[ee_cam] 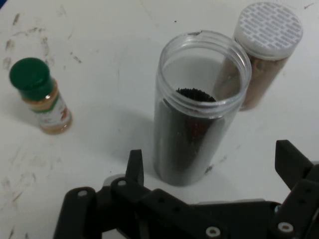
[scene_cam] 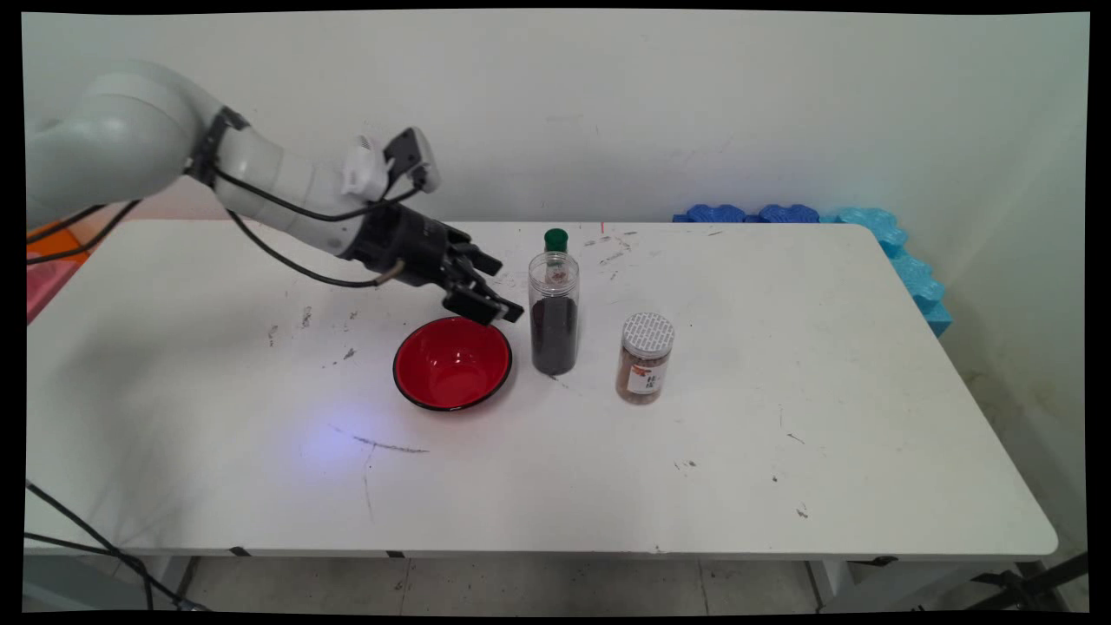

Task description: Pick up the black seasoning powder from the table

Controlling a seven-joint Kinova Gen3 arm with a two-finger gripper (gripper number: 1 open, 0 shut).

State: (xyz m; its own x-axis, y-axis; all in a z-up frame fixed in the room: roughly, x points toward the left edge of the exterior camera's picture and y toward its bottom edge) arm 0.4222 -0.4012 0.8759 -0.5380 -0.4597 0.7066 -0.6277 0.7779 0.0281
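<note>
Two black fingers (ee_cam: 134,167) of the gripper (scene_cam: 484,305) stand spread wide and empty above the red bowl's (scene_cam: 451,363) far rim, aimed at the lidless clear jar (ee_cam: 197,107) of dark grains, which fits between them.

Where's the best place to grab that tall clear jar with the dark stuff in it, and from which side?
Probably around the tall clear jar's straight wall, at the dark fill, about mid-height, coming slanting down from the red bowl side. It stands upright without a lid, and the gripper, jaws open, already faces it there.
</note>
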